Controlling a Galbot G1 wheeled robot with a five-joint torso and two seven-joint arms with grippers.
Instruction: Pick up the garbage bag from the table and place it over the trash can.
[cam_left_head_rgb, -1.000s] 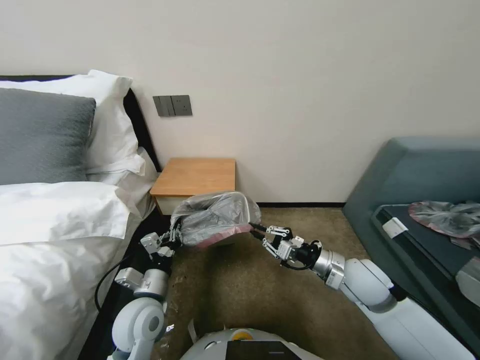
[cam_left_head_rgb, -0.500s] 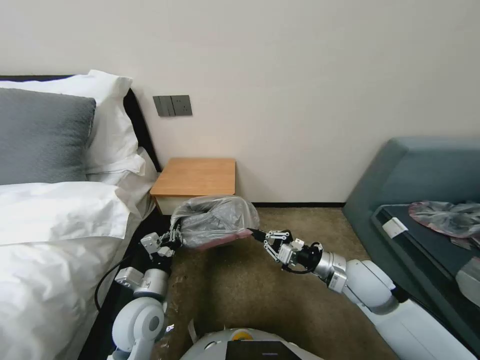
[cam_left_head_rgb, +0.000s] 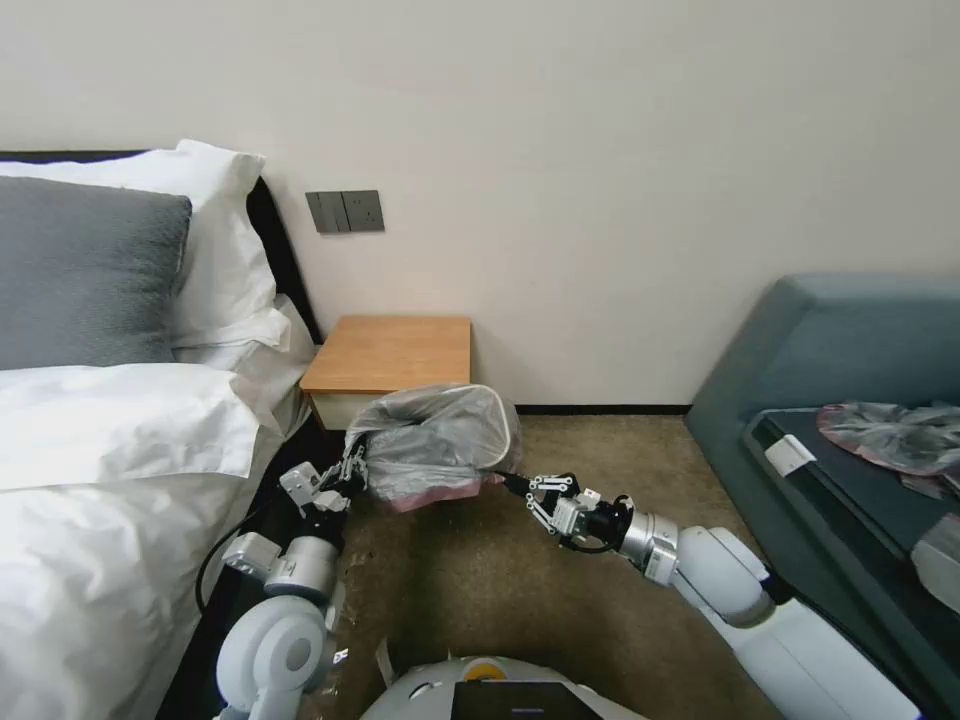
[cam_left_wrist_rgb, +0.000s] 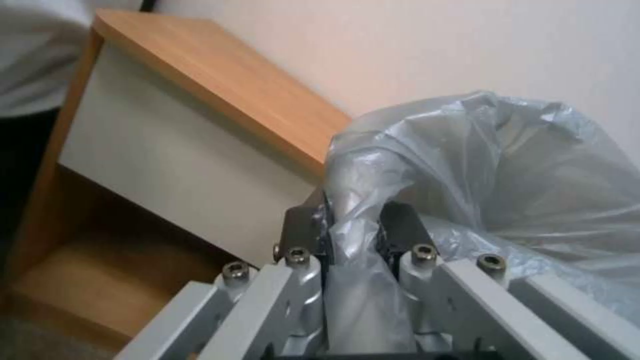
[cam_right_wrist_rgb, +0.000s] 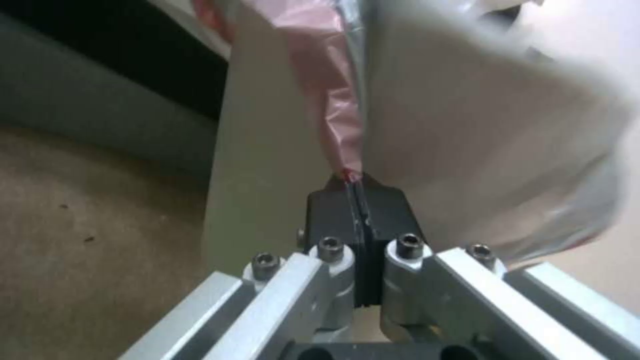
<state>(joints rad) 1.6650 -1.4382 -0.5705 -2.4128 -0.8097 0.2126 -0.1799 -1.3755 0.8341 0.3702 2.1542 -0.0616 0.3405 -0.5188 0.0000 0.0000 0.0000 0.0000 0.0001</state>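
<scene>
The garbage bag (cam_left_head_rgb: 435, 440), grey, see-through and pink-rimmed, hangs stretched between my two grippers just in front of the table (cam_left_head_rgb: 390, 352). My left gripper (cam_left_head_rgb: 355, 470) is shut on a bunched fold of the garbage bag (cam_left_wrist_rgb: 480, 165) at its left side, close to the table (cam_left_wrist_rgb: 220, 85) and its white drawer front. My right gripper (cam_left_head_rgb: 510, 483) is shut on the pink rim at the bag's right side. The right wrist view shows that gripper (cam_right_wrist_rgb: 357, 195) pinching the pink rim beside the cream wall of the trash can (cam_right_wrist_rgb: 267, 175). In the head view the bag covers the trash can.
A bed (cam_left_head_rgb: 110, 450) with white pillows lies close on the left. A blue-grey sofa (cam_left_head_rgb: 840, 340) stands on the right, with another grey plastic bag (cam_left_head_rgb: 890, 435) on a dark surface before it. Brown carpet (cam_left_head_rgb: 520, 610) stretches between them.
My right gripper has moved down and a little toward me with the pink rim, pulling the bag's right side lower. The left gripper has hardly moved.
</scene>
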